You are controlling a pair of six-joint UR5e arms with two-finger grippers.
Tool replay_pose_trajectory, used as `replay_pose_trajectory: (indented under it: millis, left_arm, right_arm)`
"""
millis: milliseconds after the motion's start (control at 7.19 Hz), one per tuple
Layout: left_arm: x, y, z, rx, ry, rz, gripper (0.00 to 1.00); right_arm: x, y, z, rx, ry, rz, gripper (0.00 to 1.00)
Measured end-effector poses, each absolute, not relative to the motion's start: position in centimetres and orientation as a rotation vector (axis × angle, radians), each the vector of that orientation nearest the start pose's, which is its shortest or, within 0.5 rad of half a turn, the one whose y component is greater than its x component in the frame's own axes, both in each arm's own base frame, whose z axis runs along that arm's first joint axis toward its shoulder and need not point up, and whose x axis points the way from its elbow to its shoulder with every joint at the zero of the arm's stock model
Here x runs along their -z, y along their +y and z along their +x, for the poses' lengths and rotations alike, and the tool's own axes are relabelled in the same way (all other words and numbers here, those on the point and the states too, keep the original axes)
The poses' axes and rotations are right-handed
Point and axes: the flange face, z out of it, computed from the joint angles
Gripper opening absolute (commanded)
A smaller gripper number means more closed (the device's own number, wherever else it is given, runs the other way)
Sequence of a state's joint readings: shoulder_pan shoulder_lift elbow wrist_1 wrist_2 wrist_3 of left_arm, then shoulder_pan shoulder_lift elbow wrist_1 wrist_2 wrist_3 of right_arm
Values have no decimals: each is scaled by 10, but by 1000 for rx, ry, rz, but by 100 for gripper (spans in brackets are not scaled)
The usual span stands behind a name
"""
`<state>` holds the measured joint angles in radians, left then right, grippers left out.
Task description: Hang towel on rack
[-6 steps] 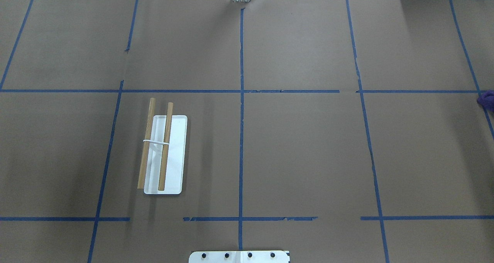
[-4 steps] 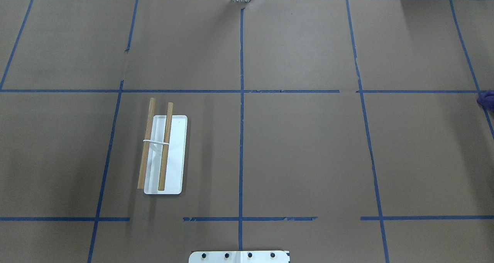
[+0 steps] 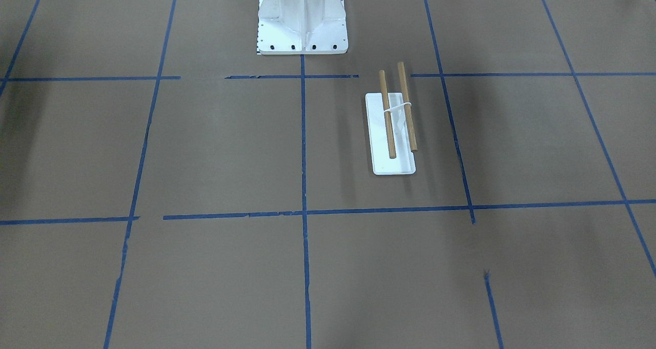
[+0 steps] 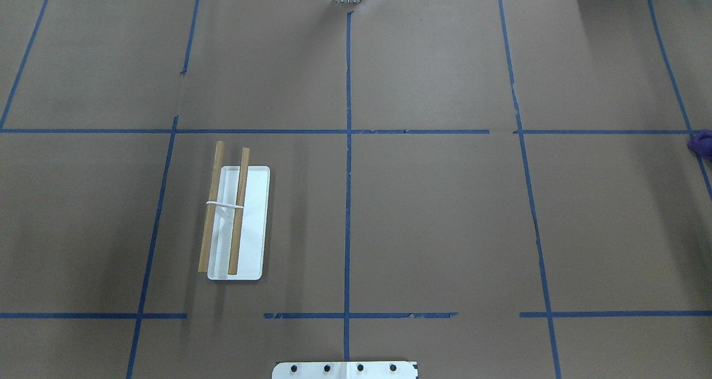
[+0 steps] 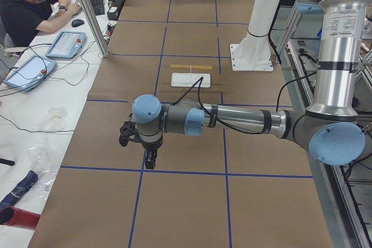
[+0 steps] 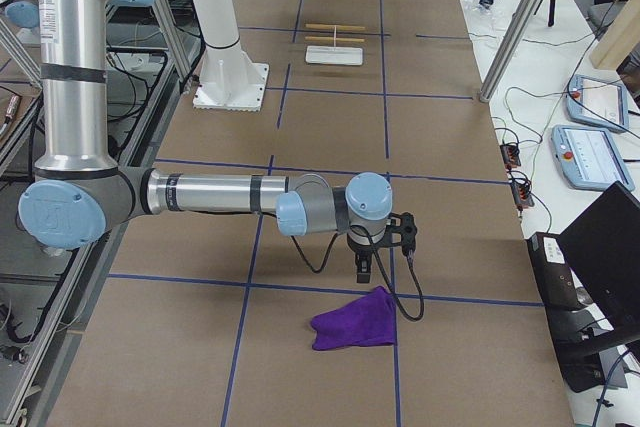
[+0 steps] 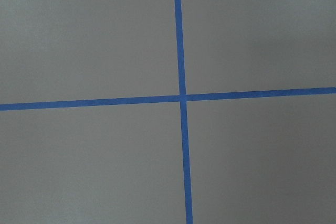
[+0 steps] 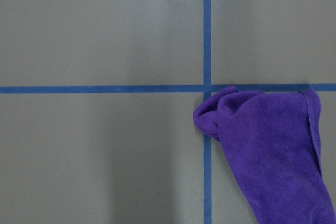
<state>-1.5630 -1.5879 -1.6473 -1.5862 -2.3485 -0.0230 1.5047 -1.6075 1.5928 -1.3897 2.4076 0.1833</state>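
The purple towel (image 6: 355,324) lies crumpled on the brown table at its right end. It also shows in the right wrist view (image 8: 268,150) and at the overhead view's right edge (image 4: 702,144). The rack (image 4: 236,223) stands on the robot's left half, white base with two bare wooden dowels; it shows in the front view too (image 3: 393,128). My right gripper (image 6: 365,269) hangs well above the table beside the towel, apart from it. My left gripper (image 5: 150,158) hangs over bare table far from the rack. Both show only in the side views, so I cannot tell whether they are open or shut.
The white bolted pedestal (image 3: 301,21) stands at the robot's side of the table. Blue tape lines (image 7: 181,98) cross the brown paper. An operator (image 5: 35,4) sits at a side bench with tablets (image 5: 65,43). An aluminium post (image 5: 90,13) stands at the table's edge.
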Motion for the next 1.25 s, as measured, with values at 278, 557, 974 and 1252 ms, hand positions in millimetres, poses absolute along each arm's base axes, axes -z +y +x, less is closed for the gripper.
replay_pose_trajectory:
  millis: [278, 557, 974, 1252]
  left_arm:
    - [-610, -505, -60, -30, 778, 94, 100]
    - [-610, -505, -60, -30, 778, 95, 100]
    - [-609, -505, -60, -31, 778, 97, 100]
    - [-608, -506, -60, -31, 778, 98, 100]
  right_arm:
    - [-701, -495, 12, 10, -854, 140, 100]
    - [-750, -496, -11, 94, -841, 218, 100]
    - [-774, -497, -47, 158, -735, 224, 100]
    - [-783, -494, -52, 178, -700, 218, 24]
